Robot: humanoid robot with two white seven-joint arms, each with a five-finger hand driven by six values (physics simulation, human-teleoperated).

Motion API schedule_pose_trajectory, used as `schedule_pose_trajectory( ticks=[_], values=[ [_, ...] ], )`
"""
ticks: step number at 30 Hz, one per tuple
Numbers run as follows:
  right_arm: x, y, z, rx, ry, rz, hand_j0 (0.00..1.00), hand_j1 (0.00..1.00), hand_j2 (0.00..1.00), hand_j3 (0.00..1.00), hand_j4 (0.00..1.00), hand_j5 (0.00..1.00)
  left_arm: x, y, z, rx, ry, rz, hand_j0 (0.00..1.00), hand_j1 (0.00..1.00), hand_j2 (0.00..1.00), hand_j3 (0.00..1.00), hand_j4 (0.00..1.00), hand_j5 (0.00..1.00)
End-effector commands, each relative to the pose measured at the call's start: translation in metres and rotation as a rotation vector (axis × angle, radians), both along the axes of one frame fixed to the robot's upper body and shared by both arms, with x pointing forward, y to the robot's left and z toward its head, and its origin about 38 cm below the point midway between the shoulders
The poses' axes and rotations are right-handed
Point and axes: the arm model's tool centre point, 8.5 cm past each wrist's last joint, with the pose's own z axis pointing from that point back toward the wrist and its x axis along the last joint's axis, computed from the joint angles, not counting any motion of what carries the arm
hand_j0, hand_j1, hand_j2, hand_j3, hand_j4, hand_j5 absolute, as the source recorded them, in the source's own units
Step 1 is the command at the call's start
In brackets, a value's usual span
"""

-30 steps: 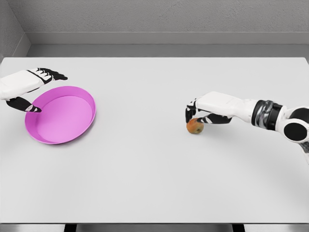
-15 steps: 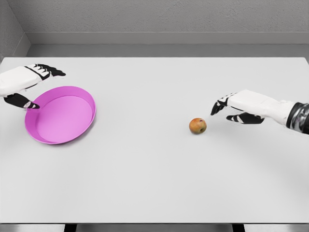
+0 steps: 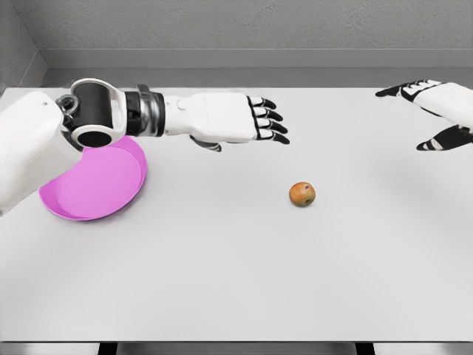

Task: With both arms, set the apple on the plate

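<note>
A small red-orange apple [image 3: 301, 194] lies alone on the white table [image 3: 236, 281], right of the middle. The pink plate [image 3: 103, 185] sits at the left, partly covered by my left arm. My left hand [image 3: 255, 124] reaches out over the table, fingers spread and holding nothing, up and to the left of the apple. My right hand [image 3: 429, 111] is raised at the far right edge, open, well away from the apple.
A grey wall [image 3: 236, 29] runs behind the table's far edge. The table's front edge [image 3: 236, 342] runs along the bottom of the view.
My right hand let go of the apple and drew back up to the right. My left arm swung from beside the plate out across it toward the middle. The apple stays put.
</note>
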Motion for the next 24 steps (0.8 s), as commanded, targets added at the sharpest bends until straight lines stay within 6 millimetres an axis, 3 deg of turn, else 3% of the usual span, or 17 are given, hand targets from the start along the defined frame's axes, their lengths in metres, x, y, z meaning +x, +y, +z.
schedule_pose_trajectory(
  ticks=[1, 5, 12, 20, 24],
  values=[
    [0.002, 0.004, -0.005, 0.020, 0.006, 0.003, 1.00, 1.00, 1.00, 1.00, 1.00, 1.00, -0.020, -0.040, -0.030, 0.042, 0.057, -0.096, 1.00, 1.00, 1.00, 1.00, 1.00, 1.00],
    [0.003, 0.002, -0.002, 0.023, 0.002, -0.009, 1.00, 1.00, 1.00, 1.00, 1.00, 1.00, -0.006, -0.070, -0.056, 0.084, 0.139, -0.085, 1.00, 1.00, 1.00, 1.00, 1.00, 1.00],
    [0.001, 0.007, 0.000, 0.021, -0.004, 0.004, 1.00, 1.00, 1.00, 1.00, 1.00, 1.00, 0.000, -0.086, -0.073, 0.087, 0.210, -0.067, 1.00, 1.00, 1.00, 1.00, 1.00, 1.00],
    [-0.001, 0.004, -0.003, 0.013, 0.006, -0.001, 1.00, 1.00, 1.00, 1.00, 1.00, 1.00, 0.012, -0.084, -0.083, 0.112, 0.228, -0.022, 1.00, 1.00, 1.00, 1.00, 1.00, 1.00],
    [-0.001, 0.004, -0.003, 0.011, 0.009, -0.001, 1.00, 1.00, 1.00, 1.00, 1.00, 1.00, 0.016, -0.093, -0.089, 0.112, 0.246, -0.008, 1.00, 1.00, 1.00, 1.00, 1.00, 1.00]
  ],
)
